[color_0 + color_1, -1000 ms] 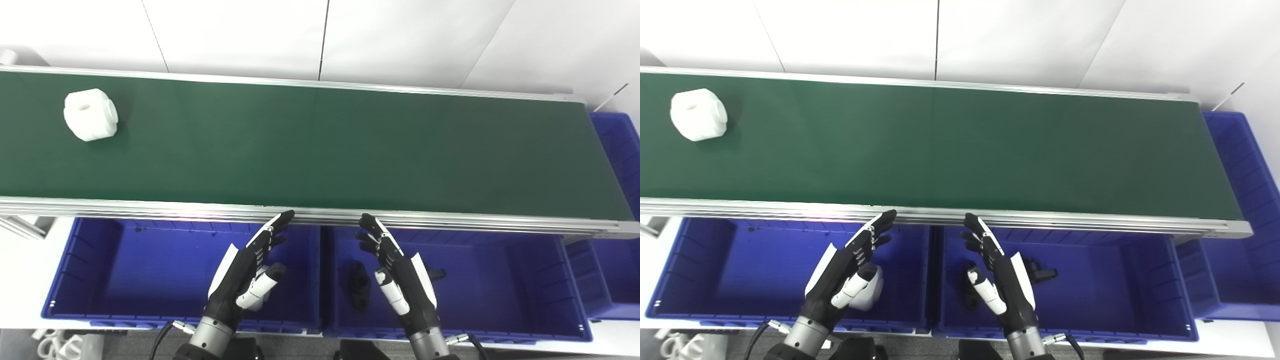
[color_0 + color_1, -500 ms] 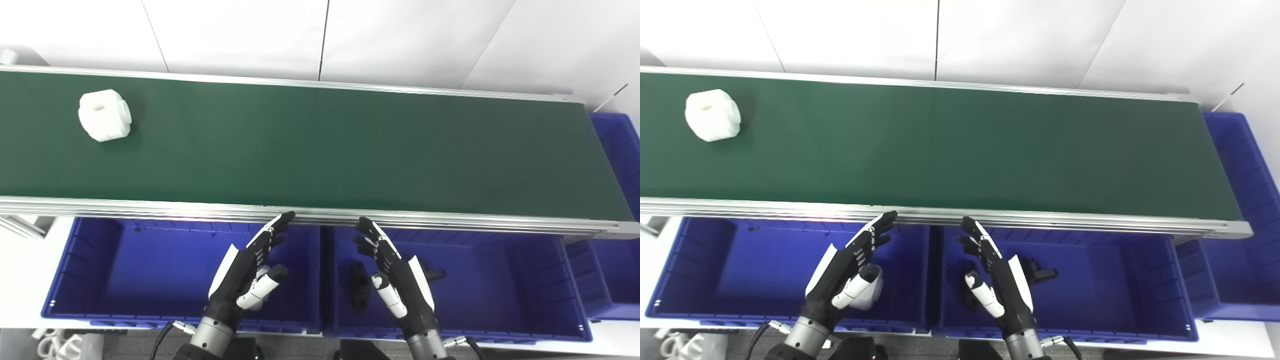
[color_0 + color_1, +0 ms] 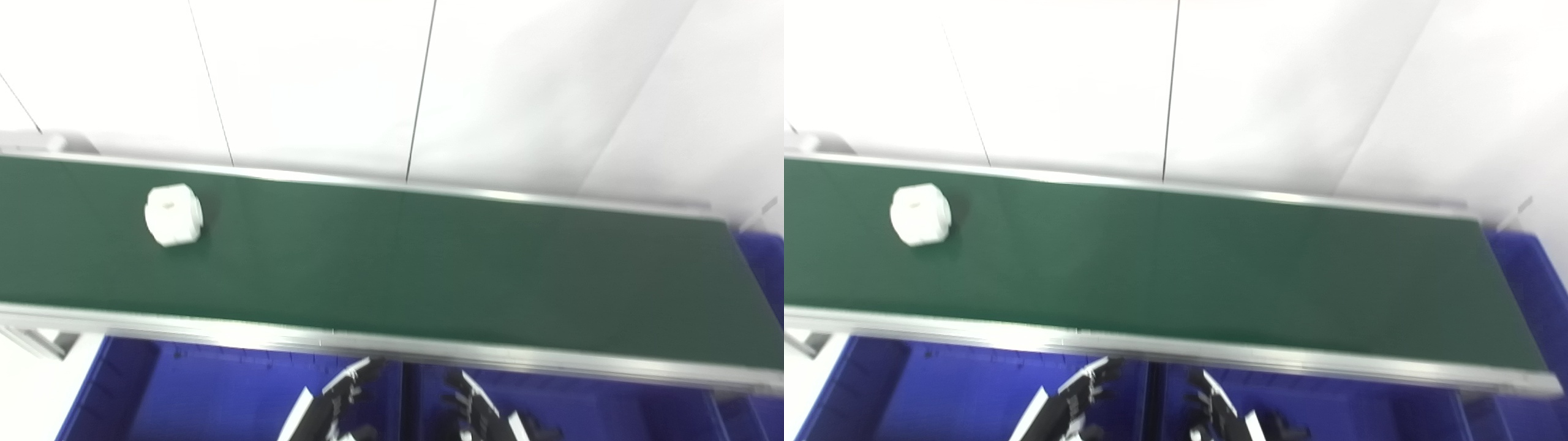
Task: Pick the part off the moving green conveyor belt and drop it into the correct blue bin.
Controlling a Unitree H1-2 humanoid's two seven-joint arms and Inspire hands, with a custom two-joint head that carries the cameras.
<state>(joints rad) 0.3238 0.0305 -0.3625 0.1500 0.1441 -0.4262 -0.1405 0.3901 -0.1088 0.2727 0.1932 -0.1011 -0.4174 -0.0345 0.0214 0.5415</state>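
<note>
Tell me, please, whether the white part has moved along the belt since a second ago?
Yes. The white part has travelled rightward along the green belt: measured against the belt's left end, it now sits further in, though the camera has also tilted upward.

Wall [image 3: 520,92]: white panels, blurred, stood far beyond the fingers [image 3: 358,375].
Seams [image 3: 421,92]: thin dark lines; one ran down almost straight above the fingers, others slanted off to their left.
Fitting [image 3: 55,142]: grey, far up and left of the fingers; too blurred to make out.
Strut [image 3: 37,343]: metal, slanted, well left of the fingers.
Black piece [image 3: 539,429]: just right of the fingers, mostly cut off.
</note>
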